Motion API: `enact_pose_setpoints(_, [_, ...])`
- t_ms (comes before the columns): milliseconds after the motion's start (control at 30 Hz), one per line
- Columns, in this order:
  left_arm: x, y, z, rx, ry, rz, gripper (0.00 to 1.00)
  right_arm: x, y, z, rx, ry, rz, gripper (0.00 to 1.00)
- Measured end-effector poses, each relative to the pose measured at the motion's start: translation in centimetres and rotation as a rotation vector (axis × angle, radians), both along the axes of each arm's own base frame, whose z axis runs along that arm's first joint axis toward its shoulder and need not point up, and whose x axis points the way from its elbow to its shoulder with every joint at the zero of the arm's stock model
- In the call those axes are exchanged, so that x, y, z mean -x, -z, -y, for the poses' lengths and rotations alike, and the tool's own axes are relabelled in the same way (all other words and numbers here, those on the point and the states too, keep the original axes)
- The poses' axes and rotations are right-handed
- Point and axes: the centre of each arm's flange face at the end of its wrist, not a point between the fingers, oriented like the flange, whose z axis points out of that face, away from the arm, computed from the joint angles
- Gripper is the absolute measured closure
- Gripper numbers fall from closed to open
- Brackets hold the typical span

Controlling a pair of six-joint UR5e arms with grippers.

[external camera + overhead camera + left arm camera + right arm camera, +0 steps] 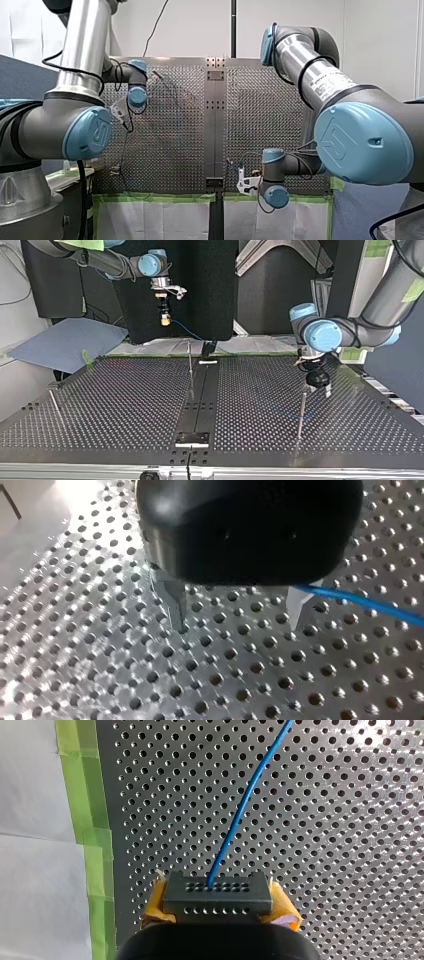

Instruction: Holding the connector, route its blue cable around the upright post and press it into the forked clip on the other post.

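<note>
TWO ARMS, ONE CABLE: My right gripper [217, 904], in the upper left of the top view, clamps its yellow pads [156, 907] on the single black connector [217, 894]. One blue cable [244, 807] runs ahead from the connector over the perforated metal table [125, 405]. My left gripper [235, 611], at the right of the top view, hangs low with its two metal fingers [172, 602] spread and empty, the cable passing just beside one finger. Three thin posts [190, 367] stand on the table. Green tape [90, 820] edges it, and a white wall [200, 25] rises behind. The label [327, 85] on my right arm is too small to read.
</note>
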Motion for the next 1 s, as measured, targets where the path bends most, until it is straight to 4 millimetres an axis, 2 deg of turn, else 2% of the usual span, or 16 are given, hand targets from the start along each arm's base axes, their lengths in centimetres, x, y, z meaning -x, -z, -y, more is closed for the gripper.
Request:
enact_pose_setpoints(233, [0.8,-1.5,0.3,-0.004,0.006,0.003,0.0,0.0,0.0,0.0,0.001,0.0,0.0,1.0])
enact_pose_setpoints(600, [1.5,-1.2,1.1,-0.011,0.015,-0.012,0.0,0.0,0.0,0.0,0.0,0.0,-0.001,1.0])
enact_pose_setpoints(1000, [1.9,-1.4,0.6,-0.027,-0.044,-0.015,0.0,0.0,0.0,0.0,0.001,0.0,0.0,1.0])
